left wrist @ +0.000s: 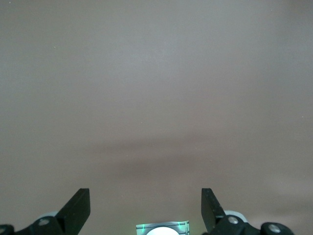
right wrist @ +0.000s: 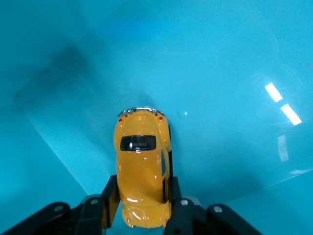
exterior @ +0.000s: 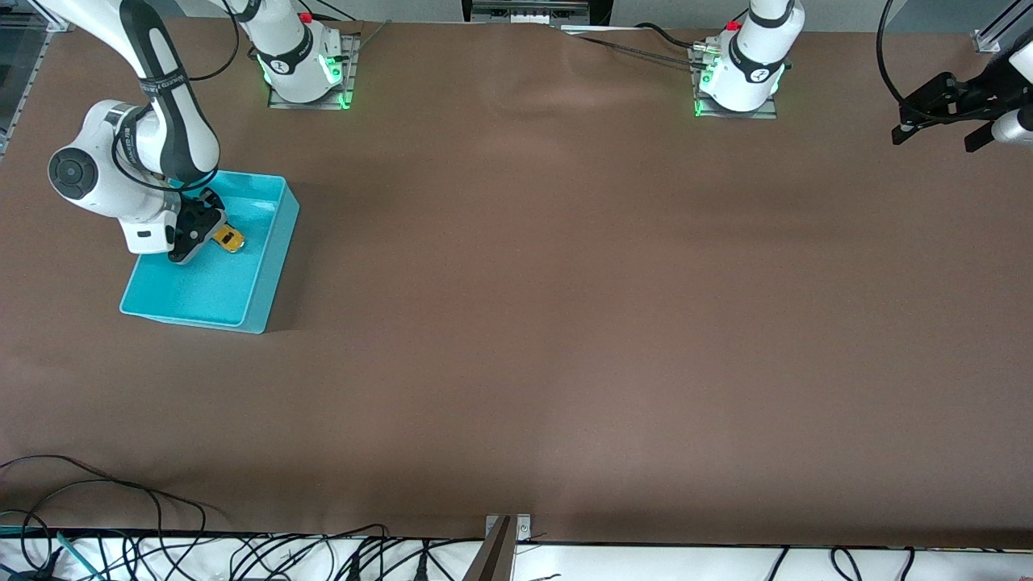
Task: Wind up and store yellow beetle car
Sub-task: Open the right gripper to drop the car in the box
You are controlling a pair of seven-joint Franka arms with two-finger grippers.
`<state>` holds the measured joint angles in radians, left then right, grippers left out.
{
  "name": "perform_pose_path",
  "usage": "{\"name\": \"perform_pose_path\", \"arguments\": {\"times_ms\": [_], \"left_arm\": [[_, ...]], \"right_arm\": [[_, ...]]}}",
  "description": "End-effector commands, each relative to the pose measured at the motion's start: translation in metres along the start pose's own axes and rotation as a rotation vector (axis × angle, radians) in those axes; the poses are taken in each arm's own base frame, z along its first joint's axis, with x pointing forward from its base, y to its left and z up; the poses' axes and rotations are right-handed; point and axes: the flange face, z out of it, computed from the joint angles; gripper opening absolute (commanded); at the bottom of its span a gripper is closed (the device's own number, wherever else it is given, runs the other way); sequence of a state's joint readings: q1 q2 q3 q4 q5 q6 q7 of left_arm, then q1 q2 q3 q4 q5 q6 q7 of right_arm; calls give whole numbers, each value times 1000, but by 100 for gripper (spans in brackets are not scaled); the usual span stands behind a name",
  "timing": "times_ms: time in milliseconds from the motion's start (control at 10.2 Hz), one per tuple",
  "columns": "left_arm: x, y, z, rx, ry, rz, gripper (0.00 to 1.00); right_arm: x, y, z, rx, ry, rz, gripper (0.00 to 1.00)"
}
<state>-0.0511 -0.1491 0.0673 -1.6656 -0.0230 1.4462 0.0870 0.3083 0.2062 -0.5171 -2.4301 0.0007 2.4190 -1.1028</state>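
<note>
Yellow beetle car, a tiny rounded toy with dark windows, is clamped between the two black fingers of the right gripper. The fingers press against the car's sides near one end, and the rest of its body sticks out past the fingertips. In the right wrist view the car is seen from above, with a small chrome bumper at its free end and turquoise plastic all around it.

That turquoise plastic belongs to a shallow rectangular bin which sits on the brown table toward the right arm's end, nearer to the robot bases than to the front camera. The right gripper reaches down inside the bin from the edge nearest the arm's white wrist, and holds the car low over the bin's floor. Whether the wheels touch the floor cannot be told.

At the left arm's end of the table, the left gripper waits in the air above bare brown surface, close to the table's edge. Its two black fingers stand wide apart with nothing between them, and the left wrist view shows plain table surface below, with a soft shadow across it, and part of a robot base at the bottom edge.
</note>
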Motion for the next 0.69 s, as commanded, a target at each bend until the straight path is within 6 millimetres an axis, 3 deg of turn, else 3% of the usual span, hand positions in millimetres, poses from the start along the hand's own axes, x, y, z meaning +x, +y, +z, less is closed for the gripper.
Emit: {"name": "perform_pose_path", "arguments": {"times_ms": [0, 197, 295, 393, 590], "left_arm": [[3, 6, -5, -18, -2, 12, 100], [3, 6, -5, -19, -2, 12, 100], [3, 7, -5, -21, -3, 14, 100], [3, 8, -5, -20, -3, 11, 100], [3, 12, -6, -20, -2, 15, 100]], "right_arm": [[-2, 3, 3, -10, -2, -11, 52], [-1, 5, -3, -19, 9, -7, 55], [6, 7, -16, -37, 26, -4, 65], [12, 12, -41, -59, 58, 32, 66], [35, 20, -110, -33, 68, 131, 81]]}}
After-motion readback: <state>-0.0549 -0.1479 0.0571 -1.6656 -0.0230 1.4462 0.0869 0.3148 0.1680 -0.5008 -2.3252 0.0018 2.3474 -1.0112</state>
